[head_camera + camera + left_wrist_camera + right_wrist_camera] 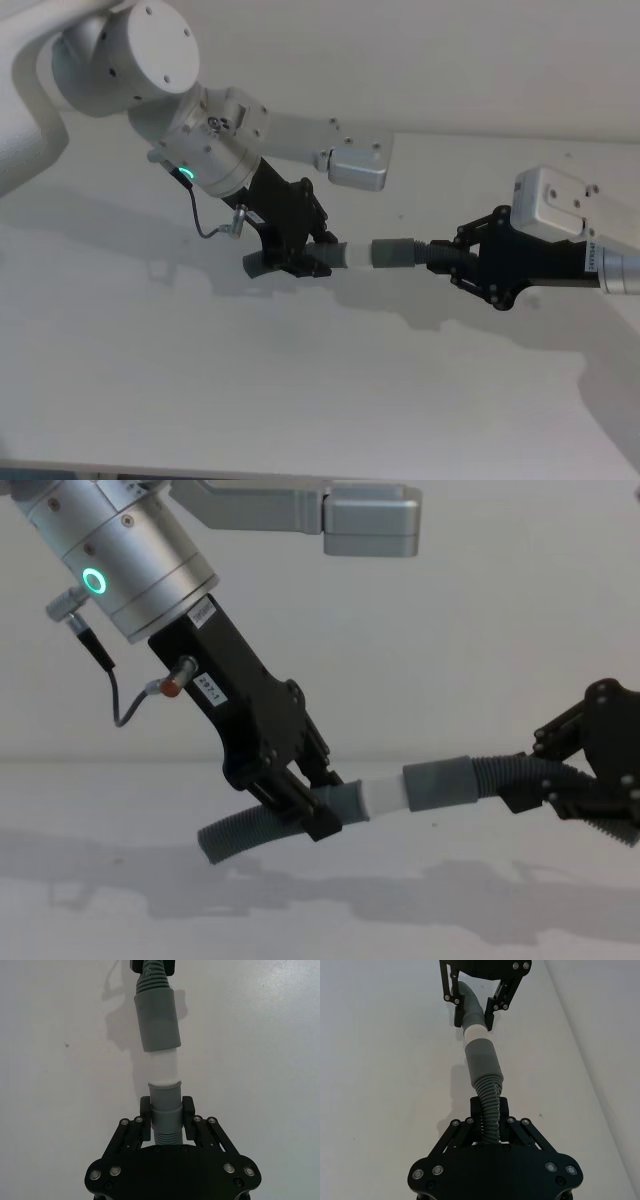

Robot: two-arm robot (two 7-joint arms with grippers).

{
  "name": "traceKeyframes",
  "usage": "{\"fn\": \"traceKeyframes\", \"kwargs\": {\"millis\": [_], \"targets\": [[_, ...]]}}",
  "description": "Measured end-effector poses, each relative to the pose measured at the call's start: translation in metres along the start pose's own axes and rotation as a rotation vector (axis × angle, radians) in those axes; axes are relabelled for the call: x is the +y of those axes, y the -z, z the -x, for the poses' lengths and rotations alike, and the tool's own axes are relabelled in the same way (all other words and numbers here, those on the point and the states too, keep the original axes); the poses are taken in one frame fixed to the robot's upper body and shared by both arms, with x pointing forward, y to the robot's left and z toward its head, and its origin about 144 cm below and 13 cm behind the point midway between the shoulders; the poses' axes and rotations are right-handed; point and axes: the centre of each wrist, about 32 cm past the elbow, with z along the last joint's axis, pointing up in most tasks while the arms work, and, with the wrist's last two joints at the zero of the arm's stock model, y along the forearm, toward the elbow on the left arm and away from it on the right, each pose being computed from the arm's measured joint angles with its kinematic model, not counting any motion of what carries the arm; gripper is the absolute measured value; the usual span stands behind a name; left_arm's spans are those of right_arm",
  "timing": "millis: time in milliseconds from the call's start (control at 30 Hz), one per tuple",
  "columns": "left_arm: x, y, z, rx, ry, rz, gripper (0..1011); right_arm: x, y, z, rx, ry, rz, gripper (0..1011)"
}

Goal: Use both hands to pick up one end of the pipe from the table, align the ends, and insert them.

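We see the 2 ribbed hose pieces held above the white table (300, 400), white tip (385, 796) entering the socket cuff (437, 780) at its 9 o'clock. They look light and bendy, so gripping near the cuffs suits. The left gripper (300, 255) clamps the tipped piece (240, 835); the right gripper (455, 262) clamps the socket piece (490, 1105).

Probably a lab, bare white table (300, 400)
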Motion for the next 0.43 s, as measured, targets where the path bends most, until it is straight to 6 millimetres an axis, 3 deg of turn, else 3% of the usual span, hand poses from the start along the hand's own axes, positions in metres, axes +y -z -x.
{"fn": "traceKeyframes", "kwargs": {"millis": [433], "targets": [[0.0000, -0.0003, 0.0000, 0.001, -0.002, -0.004, 354, -0.0003, 0.0000, -0.0001, -0.001, -0.001, 0.001, 177]]}}
